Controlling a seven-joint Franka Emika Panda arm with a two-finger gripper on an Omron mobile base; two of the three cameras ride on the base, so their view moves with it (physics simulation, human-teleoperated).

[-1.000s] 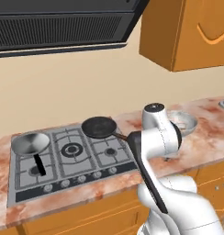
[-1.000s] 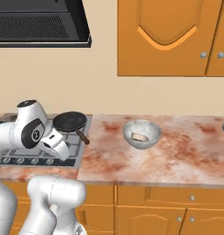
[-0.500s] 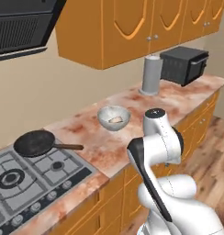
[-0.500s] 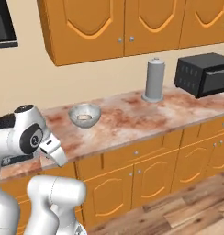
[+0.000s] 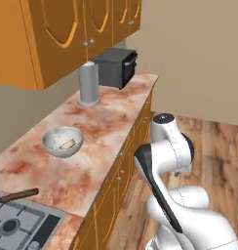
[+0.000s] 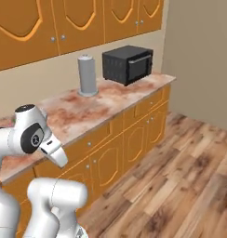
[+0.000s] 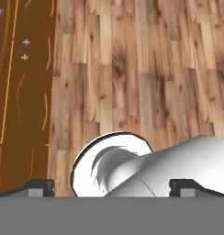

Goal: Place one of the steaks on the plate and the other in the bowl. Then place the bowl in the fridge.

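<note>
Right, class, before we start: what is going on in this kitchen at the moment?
Nothing is being handled right now. The robot's tool is open and empty, pointing down at the wooden floor beside the cabinet doors. The bowl sits on the marble counter with one steak already inside it. Further along the counter stand a grey canister and a black microwave. The bowl has not yet been picked up for the fridge.
</note>
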